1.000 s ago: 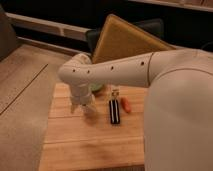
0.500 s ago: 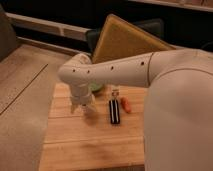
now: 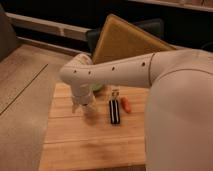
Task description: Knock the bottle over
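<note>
We find the bottle (image 3: pixel 116 93) standing on the wooden table (image 3: pixel 75 145). It is small and black with white stripes and a pale top, and as far as we can see it is upright, so we judge that the knocking is not yet done. A small orange thing (image 3: pixel 126 105) lies just beside it on the side away from the gripper.

The gripper (image 3: pixel 82 106) hangs well above the table under the bent white arm (image 3: pixel 115 72). The bottle is near it but apart from it, on the side where the orange thing lies. We cannot tell whether the gripper is spread apart or closed together, and we see nothing held in it. A green thing (image 3: pixel 98 89) shows partly just behind it, half hidden by the arm.

We judge that the step in hand is the approach. The next move calls for a sideways sweep toward the bottle, meeting it high on the body so that it tips and does not only slide. The orange thing is close, so the sweep should be short.
</note>
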